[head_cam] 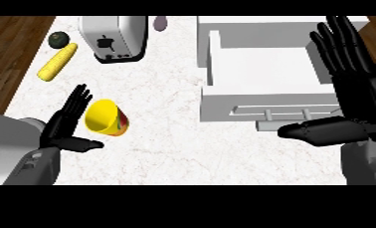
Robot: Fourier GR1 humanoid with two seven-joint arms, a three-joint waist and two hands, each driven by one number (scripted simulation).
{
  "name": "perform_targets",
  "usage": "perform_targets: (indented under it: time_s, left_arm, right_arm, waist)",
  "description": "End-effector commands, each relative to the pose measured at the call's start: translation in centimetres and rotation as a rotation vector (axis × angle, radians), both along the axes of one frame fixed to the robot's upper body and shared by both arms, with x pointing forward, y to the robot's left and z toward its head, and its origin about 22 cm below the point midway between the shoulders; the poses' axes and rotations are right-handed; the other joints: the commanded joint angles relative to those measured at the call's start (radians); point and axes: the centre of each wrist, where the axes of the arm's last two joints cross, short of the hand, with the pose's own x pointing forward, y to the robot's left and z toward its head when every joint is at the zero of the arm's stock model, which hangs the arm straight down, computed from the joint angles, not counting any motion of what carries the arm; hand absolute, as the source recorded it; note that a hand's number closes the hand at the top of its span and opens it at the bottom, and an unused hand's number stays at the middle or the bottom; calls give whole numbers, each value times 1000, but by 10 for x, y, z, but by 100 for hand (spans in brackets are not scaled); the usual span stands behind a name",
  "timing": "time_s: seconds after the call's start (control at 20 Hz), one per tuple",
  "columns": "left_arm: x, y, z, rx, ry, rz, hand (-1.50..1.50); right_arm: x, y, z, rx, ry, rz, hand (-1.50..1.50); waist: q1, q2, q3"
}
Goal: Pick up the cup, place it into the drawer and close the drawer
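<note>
A yellow cup (104, 117) with a red and green band stands upright on the white counter at the lower left, its mouth up. My left hand (66, 122) stands just left of it, fingers straight and thumb out, apart from the cup. The white drawer (264, 65) is pulled open at the right, its handle (283, 111) on the front face. My right hand (345, 82) is raised at the drawer's right side, fingers straight up, thumb lying across below the drawer's front.
A white toaster (114, 38) stands at the back left. A corn cob (57, 61) and a dark green avocado (58, 39) lie near the counter's left edge, where wooden floor shows. A small purple object (159, 22) sits to the right of the toaster.
</note>
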Motion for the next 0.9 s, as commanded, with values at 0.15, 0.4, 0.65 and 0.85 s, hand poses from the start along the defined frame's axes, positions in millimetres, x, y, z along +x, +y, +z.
perform_targets:
  time_s: [0.15, 0.4, 0.65, 0.85]
  left_arm:
    - [-11, -16, -22, -43, -47, -24, -150]
    - [-7, -22, -23, -51, -83, -15, -150]
    - [-9, -26, -26, -44, -103, -37, -150]
    - [8, -37, -19, -46, -114, -64, -150]
  right_arm:
    - [9, 15, -8, -8, -1, 12, -150]
    - [1, -5, 3, -4, 2, 9, -150]
    - [-12, -1, 5, 3, -6, 16, -150]
    - [11, 7, 5, -19, -17, 13, -150]
  waist:
    - [-7, 7, -2]
    - [-17, 8, -3]
    - [-23, 6, -3]
    - [-10, 8, -2]
